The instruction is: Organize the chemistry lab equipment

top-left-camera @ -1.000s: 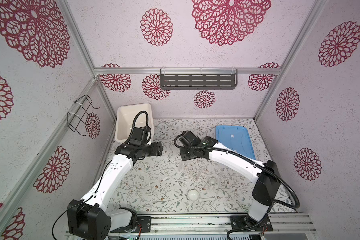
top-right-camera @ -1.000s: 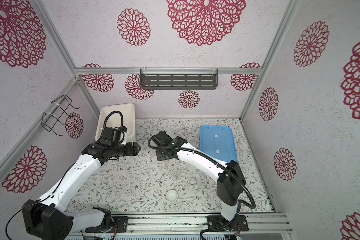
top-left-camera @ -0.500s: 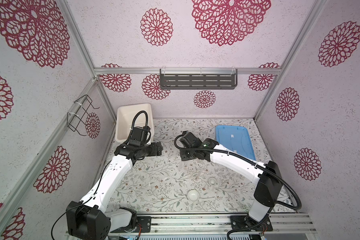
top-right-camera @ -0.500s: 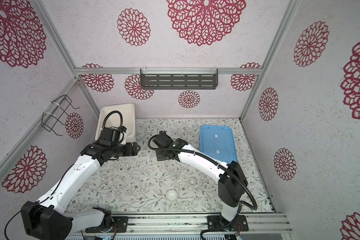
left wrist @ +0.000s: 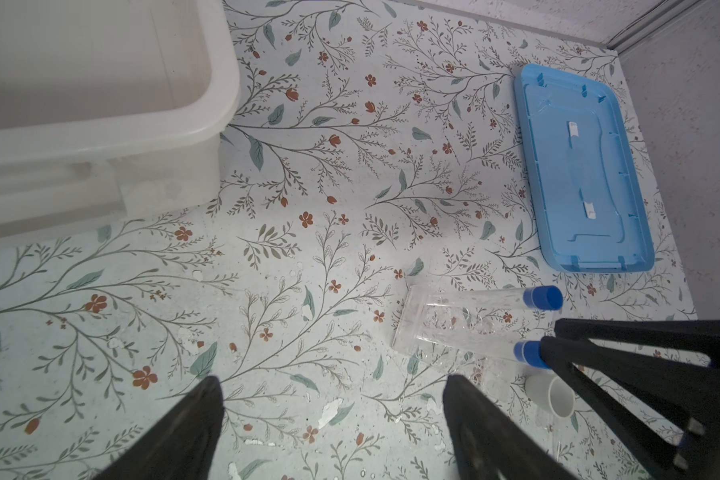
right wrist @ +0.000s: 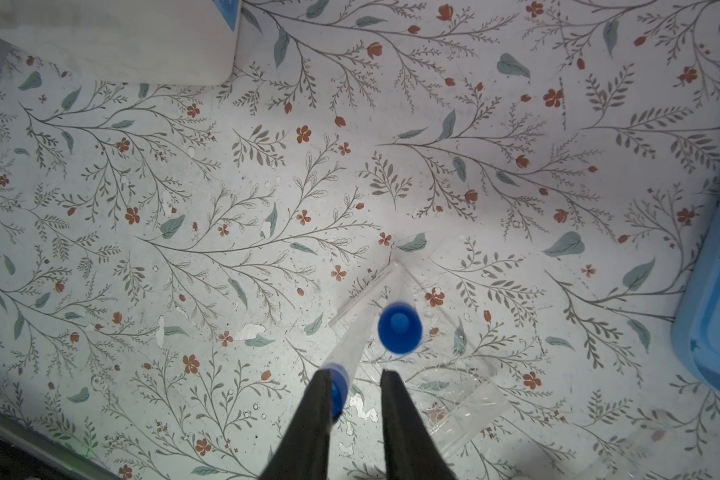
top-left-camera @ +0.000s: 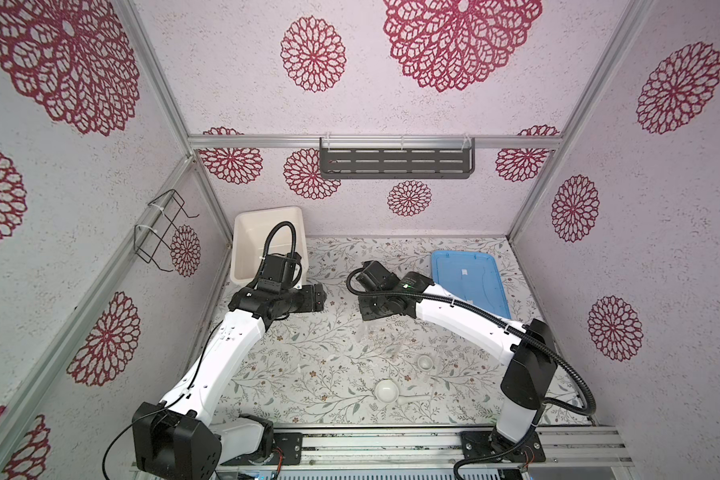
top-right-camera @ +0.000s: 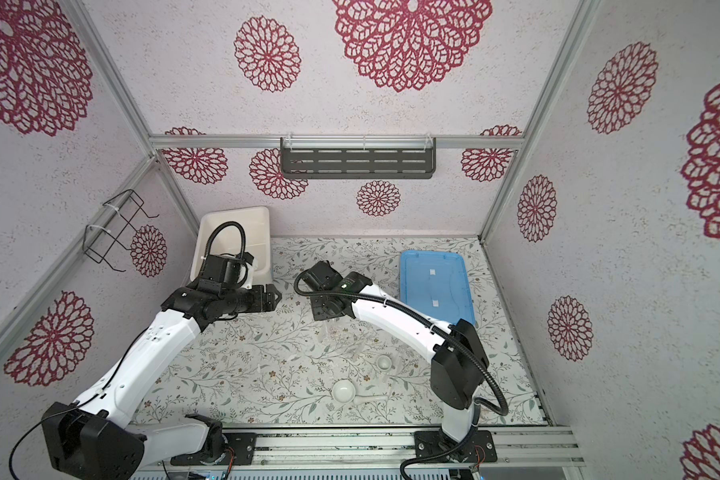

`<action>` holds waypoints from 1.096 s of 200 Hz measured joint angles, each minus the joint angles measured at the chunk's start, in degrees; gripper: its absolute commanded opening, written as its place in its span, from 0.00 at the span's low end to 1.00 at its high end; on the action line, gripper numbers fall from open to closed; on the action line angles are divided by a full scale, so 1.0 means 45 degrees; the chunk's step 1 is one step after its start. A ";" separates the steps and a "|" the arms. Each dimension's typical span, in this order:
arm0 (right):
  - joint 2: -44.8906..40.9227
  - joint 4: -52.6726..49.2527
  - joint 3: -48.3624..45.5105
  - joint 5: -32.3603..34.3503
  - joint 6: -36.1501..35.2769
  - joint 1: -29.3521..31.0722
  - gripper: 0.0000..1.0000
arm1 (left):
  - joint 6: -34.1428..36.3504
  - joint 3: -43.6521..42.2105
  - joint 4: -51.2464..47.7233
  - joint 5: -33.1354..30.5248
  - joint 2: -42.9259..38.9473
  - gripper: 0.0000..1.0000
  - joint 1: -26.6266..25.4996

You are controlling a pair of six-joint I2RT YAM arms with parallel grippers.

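**Racking the blue-capped tubes: entry at release stage**

Step in hand: the second tube (right wrist: 360, 332) is judged to be at the point of release into the clear rack (right wrist: 466, 399). It is seen leaning, with its blue cap touching one finger of the right gripper (right wrist: 362, 415). The jaws are parted a little and nothing is clamped between them. The first tube (right wrist: 400, 330) is stood upright in the same rack, just beside. Whether the leaning tube is fully seated cannot be told.

Second arm: the left gripper (left wrist: 333, 436) is spread wide and empty, held above bare table (left wrist: 308, 249) near the white tub (left wrist: 221, 95).

Items outstanding, located in a top view toward the front:
- The larger bowl (top-left-camera: 385, 390) is on the table, with the pestle (top-left-camera: 418, 398) laid just beside it.
- The smaller bowl (top-left-camera: 425, 363) is close to the rack's near end.
- None of these is touched by either arm.

Not part of the lot: the blue lid (top-left-camera: 466, 282) is laid flat at the back right, apart from the work.

Next move, as judged: the right gripper should be raised straight off, so that the cap is not dragged and the light rack is not tipped. The lean may need correcting. The bowls and pestle would then be gathered together, a job well suited to the free left gripper.
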 measured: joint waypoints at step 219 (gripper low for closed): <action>-0.7480 0.3793 -0.7091 0.0695 -0.5042 -0.0282 0.99 | -0.0384 0.0000 0.0107 0.0301 0.0005 0.87 0.0000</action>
